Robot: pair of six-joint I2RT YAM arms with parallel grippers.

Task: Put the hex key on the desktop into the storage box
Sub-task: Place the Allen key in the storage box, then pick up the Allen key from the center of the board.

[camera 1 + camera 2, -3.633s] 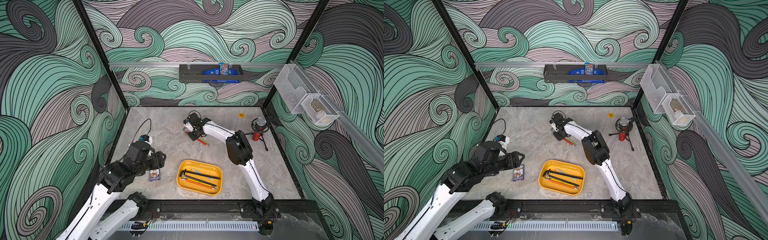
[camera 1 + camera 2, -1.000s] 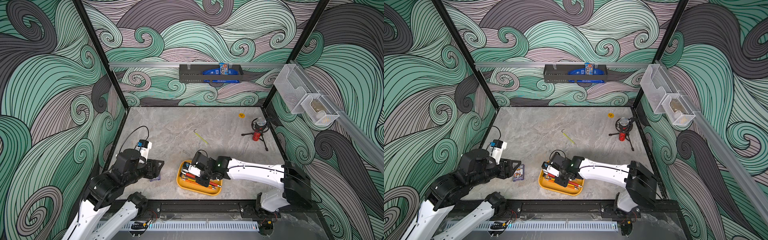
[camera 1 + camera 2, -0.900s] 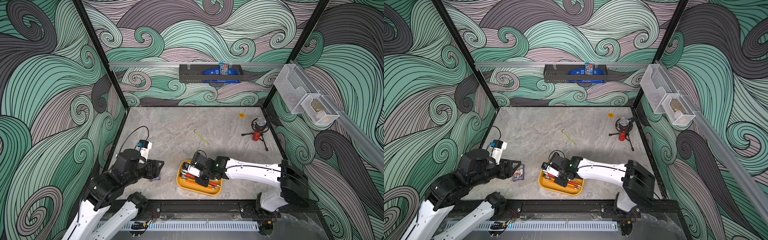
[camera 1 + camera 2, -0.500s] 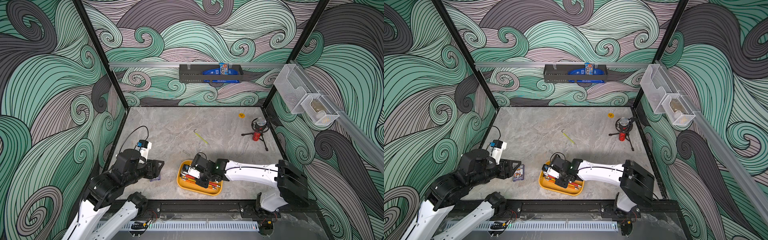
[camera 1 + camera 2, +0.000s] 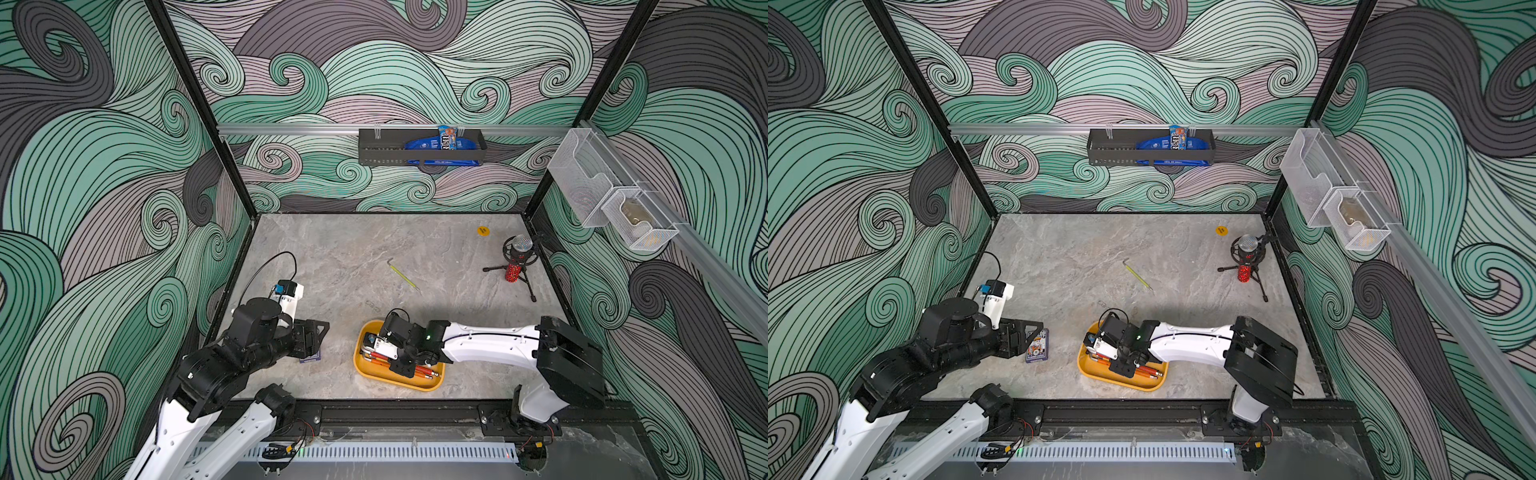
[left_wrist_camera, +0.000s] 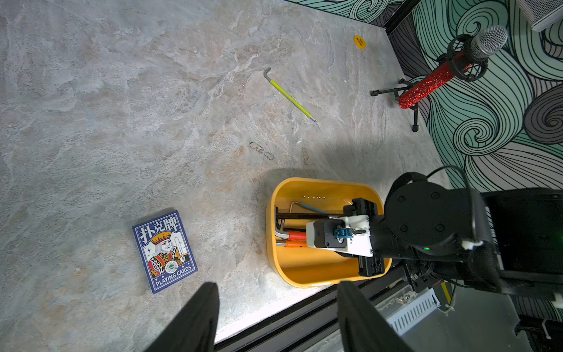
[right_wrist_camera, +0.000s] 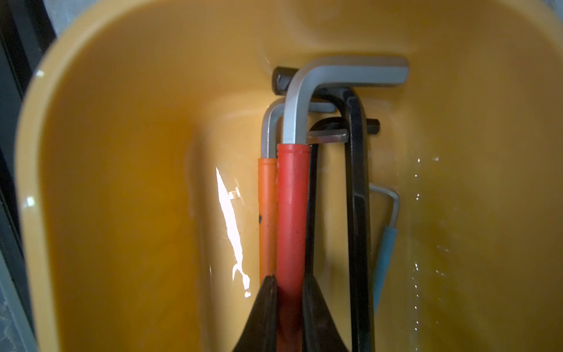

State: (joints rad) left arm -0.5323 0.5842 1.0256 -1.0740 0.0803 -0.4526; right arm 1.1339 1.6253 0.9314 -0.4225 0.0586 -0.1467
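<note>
Red sleeve over grey steel: the red key [image 7: 291, 213] sat pinched in your right gripper [image 7: 289, 285], the jaws narrow and closed on the sleeve. It was low inside the box [image 7: 106, 183], running alongside the orange key [image 7: 267, 213]. Two black keys [image 7: 356, 213] and a thin blue key [image 7: 384, 253] lay next to them on the box floor. I could not tell whether the red key was touching that floor. In both top views the box [image 5: 419, 385] [image 5: 1144, 386] sat on the desktop [image 5: 332, 257] near the front rail, with your right arm reaching over it. A yellow key [image 5: 403, 276] lay loose on the desktop, well apart from the box and toward the back wall. Your left gripper [image 6: 277, 289] had its jaws wide with nothing between them, and it hovered near a card pack [image 6: 164, 251] that lay flat to the left of the box. A microphone [image 5: 515, 259] on a tripod stood near the right wall, and a round yellow sticker [image 5: 482, 230] lay behind it.
</note>
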